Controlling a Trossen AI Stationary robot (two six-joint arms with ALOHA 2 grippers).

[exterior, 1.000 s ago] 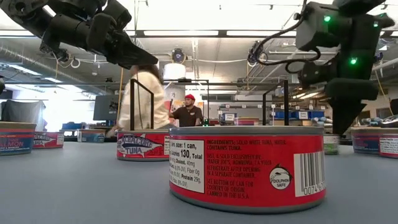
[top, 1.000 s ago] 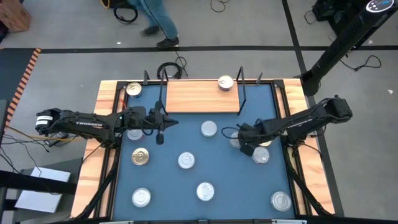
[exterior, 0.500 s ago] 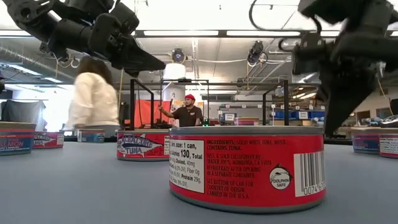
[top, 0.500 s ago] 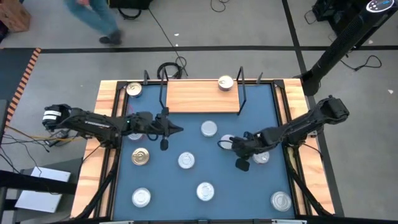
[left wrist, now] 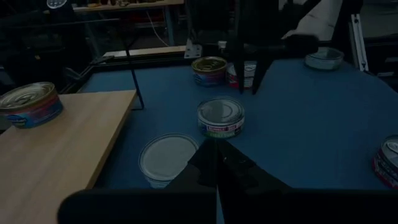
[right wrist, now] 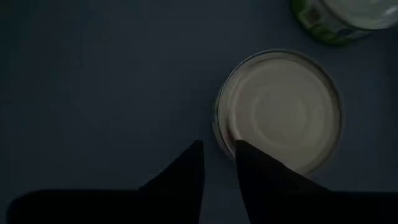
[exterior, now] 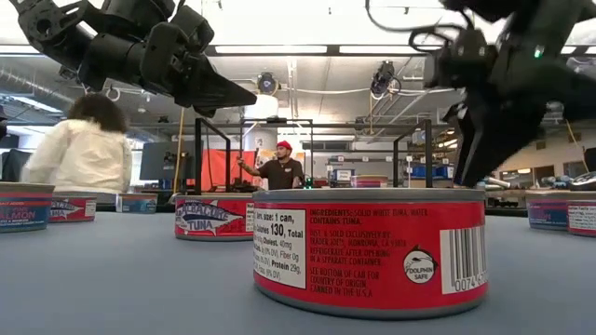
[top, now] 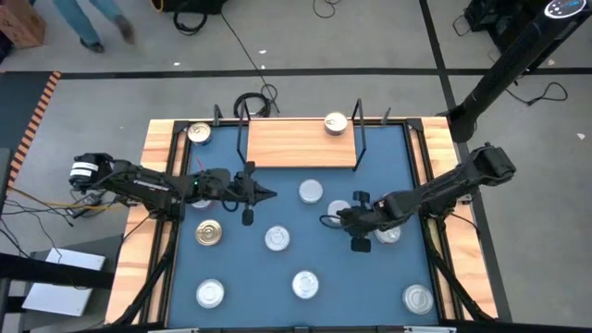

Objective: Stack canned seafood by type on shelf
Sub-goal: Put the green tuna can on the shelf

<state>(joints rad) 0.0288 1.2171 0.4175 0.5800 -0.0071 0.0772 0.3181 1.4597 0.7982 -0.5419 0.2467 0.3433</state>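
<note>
The right claw [right wrist: 219, 163], fingers slightly parted and empty, hangs over an upright, lid-up tin [right wrist: 279, 110].

Blue table [top: 259, 277] with scattered tins [top: 277, 239]; shelf [top: 296, 143] bearing one tin [top: 335, 123].

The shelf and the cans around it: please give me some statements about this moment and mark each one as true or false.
1. Exactly one can stands on the shelf. True.
2. The left pincer holds a can. False: it is shut on nothing, above the blue table.
3. The right pincer points down beside a silver-lidded can. True.
4. The can nearest the low camera, a tuna can, has a green label. False: its label is red.
5. The gold-lidded can lies on the shelf. False: it stands on the table, on the left arm's side.
</note>
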